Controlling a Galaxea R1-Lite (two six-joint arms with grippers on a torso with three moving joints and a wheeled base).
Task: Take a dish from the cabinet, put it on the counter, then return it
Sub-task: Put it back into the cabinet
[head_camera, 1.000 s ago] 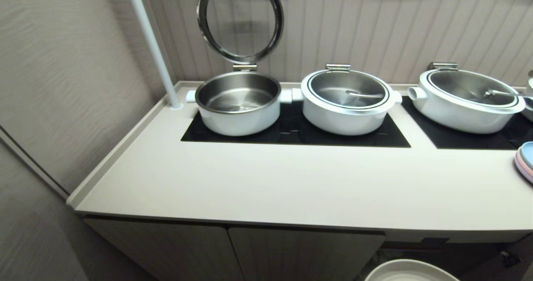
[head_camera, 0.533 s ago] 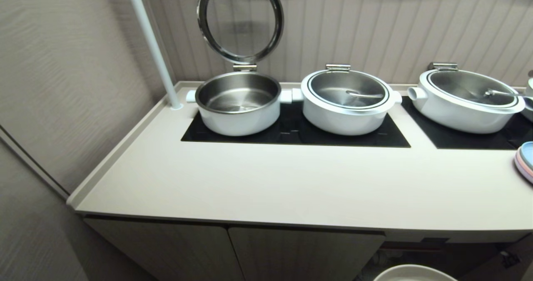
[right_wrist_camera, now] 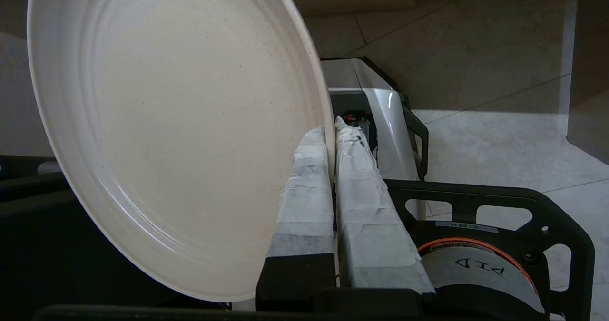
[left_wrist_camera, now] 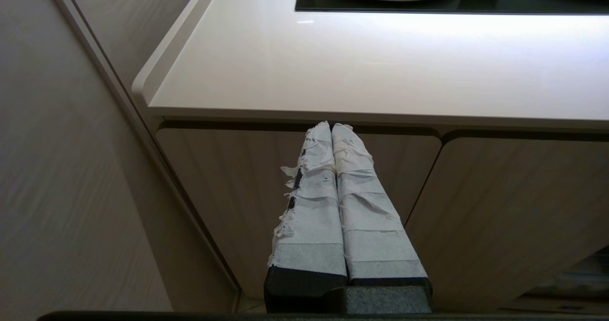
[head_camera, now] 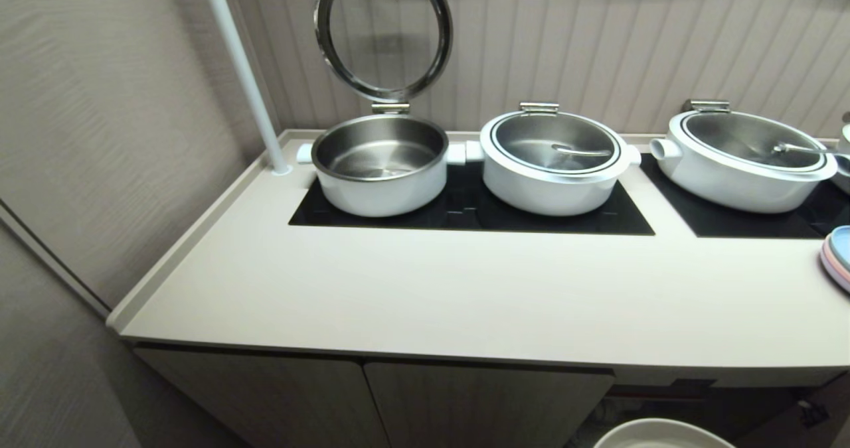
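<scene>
I've got the right gripper [right_wrist_camera: 331,131] clamped on the dish [right_wrist_camera: 181,135] by its rim, down low in front of the cabinet [head_camera: 425,401], below the surface [head_camera: 465,289]. Left gripper [left_wrist_camera: 331,127] sits parked by the doors, jaws pressed together on nothing.

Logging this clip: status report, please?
Right gripper shut on the dish rim, below the counter edge. Left gripper shut, empty, before the cabinet doors. Counter front bare.

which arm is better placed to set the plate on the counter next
Right: the right gripper is shut on the round cream-white plate's rim, below the pale beige counter. The left gripper is shut and empty.
</scene>
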